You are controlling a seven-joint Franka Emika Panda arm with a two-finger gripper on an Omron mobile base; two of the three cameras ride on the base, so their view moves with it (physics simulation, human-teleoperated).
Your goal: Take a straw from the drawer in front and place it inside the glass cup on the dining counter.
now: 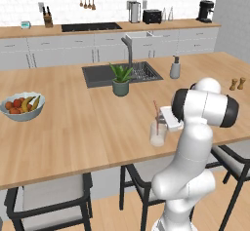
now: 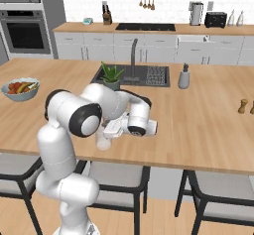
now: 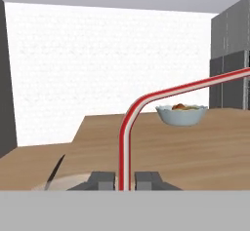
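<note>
Straw [image 3: 125, 147] pinched between pincer [image 3: 125, 180] tips, above glass cup [image 1: 157, 133]

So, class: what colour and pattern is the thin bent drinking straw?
Red with a pale stripe along the thin bent drinking straw, clearest in the hand view.

Straw [image 1: 156, 112] in glass cup [image 1: 157, 134] on dining counter [image 1: 73, 127]

A fruit bowl [image 1: 22, 106], potted plant [image 1: 120, 79] and soap dispenser [image 1: 175, 67] stand well apart.
</note>
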